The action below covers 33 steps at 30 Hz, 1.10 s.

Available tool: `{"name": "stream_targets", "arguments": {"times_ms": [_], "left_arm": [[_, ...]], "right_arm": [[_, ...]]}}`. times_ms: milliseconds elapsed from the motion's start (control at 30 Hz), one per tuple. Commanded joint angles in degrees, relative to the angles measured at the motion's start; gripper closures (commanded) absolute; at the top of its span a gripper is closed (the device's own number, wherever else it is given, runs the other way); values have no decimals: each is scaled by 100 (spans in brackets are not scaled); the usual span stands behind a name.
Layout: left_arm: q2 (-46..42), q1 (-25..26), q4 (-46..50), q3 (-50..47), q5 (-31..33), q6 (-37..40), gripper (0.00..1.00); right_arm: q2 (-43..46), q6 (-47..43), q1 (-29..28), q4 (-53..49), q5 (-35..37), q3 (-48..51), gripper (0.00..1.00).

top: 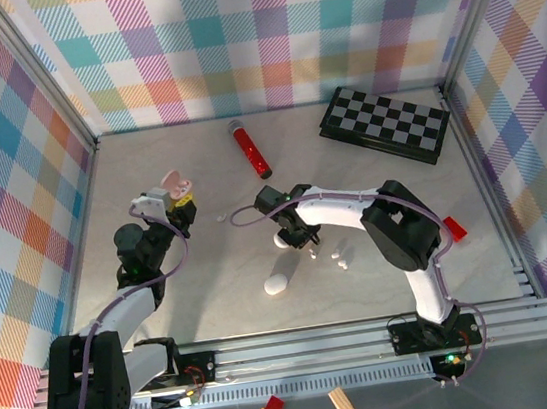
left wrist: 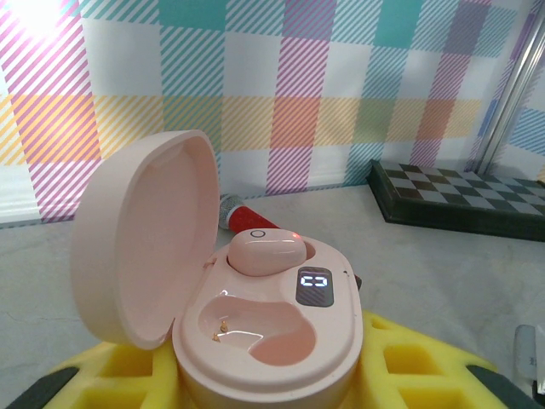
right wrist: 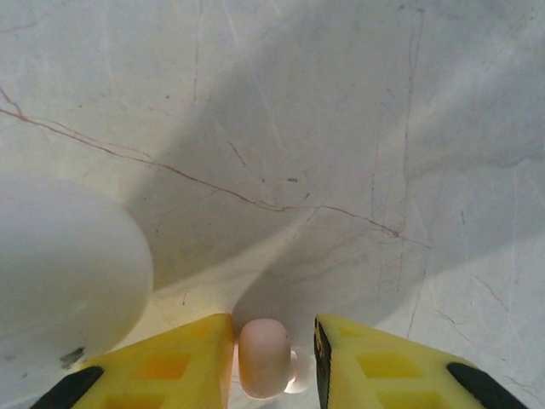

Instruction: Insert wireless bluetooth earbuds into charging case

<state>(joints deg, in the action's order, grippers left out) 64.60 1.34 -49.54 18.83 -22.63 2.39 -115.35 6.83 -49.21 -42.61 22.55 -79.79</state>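
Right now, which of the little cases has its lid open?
The pink case held in the left gripper: its lid stands up and one bud sits inside. The white case lying on the table is shut.

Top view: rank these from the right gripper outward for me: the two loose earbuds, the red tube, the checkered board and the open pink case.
From the right gripper:
1. Loose earbuds, just to its right, slightly toward the arm bases.
2. Red tube, beyond it toward the back wall.
3. Checkered board, back right, and pink case, far left: too close to call.
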Motion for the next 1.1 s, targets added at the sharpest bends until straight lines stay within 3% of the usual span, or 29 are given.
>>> {"name": "stream_targets", "arguments": {"times_ms": [0,233,567,867,1067], "left_arm": [[-82,-81,-76,-73,-100,-37,73],[-75,-77,-99,-79,-200,0,73],[154,134,-664,-113,-587,-11,73],[343,1314,-399,168,-217,523,73],[880,2218,-885,311,231,687,73]], "right_arm": [[-127,-24,-45,-221,91,-139,72],[-78,-7,-54,-249,146,-166,80],[711,186,5,119,-142,130,81],[2340,742,622,1159,-1973,855,81],[3138,1076,869,1653,-2994,943,80]]}}
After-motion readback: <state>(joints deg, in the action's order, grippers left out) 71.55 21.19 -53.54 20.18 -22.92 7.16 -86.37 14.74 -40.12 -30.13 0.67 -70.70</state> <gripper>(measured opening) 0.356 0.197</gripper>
